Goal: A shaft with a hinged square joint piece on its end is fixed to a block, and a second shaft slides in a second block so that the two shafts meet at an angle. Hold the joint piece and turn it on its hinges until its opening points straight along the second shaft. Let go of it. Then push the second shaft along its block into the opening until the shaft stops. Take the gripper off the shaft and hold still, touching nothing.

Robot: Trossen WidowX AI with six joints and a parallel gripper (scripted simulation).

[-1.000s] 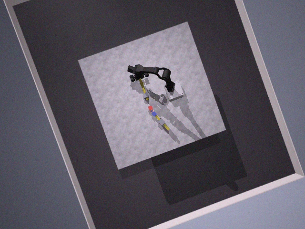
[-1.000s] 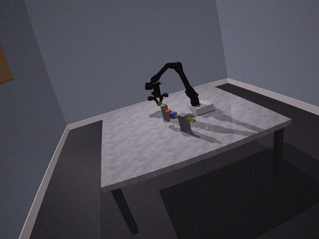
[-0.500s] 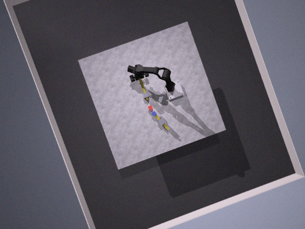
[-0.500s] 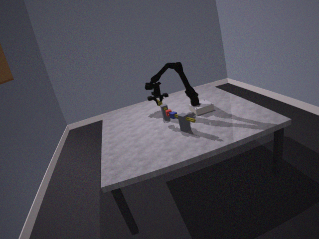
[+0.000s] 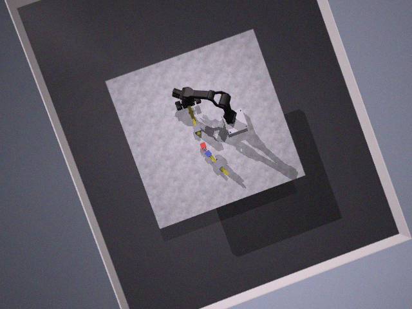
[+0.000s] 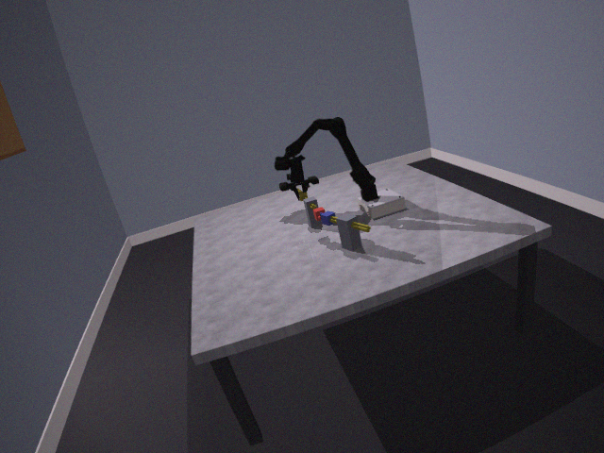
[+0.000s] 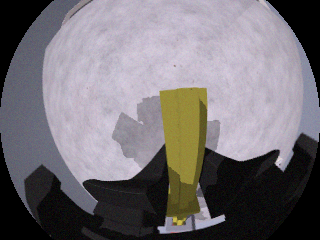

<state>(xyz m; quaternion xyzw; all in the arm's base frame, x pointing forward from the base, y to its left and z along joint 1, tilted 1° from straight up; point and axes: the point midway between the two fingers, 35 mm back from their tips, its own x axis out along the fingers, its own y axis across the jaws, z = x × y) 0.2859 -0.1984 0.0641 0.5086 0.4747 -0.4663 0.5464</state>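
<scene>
Currently, the sliding yellow shaft (image 5: 194, 120) (image 6: 302, 194) (image 7: 185, 130) is running through its grey block (image 5: 197, 128) (image 6: 311, 214), left of the tabletop's middle in the top view, nearer the left edge than the right. It is probably light, stiff and somewhat slippery, sliding lengthwise only; its outer end, pointing toward the top-left part, is offering the best hold, gripped squarely across the sides. There the black gripper (image 5: 188, 104) (image 6: 302, 191) (image 7: 178, 146) is reaching down and pinching it. Beyond the block's other side, the red joint half (image 5: 203, 145) (image 6: 318, 212) is facing the shaft, seemingly near alignment, and the blue half (image 5: 208, 153) (image 6: 327, 217) is joining the fixed yellow shaft (image 5: 224, 171) (image 6: 361, 226). That one is passing through the second grey block (image 5: 218, 162) (image 6: 349, 232), toward the bottom edge. The arm's white base (image 5: 243, 116) (image 6: 390, 209) is sitting nearer the right edge. Pushing straight along the block is likely coming next; sideways force could be jamming the shaft.
</scene>
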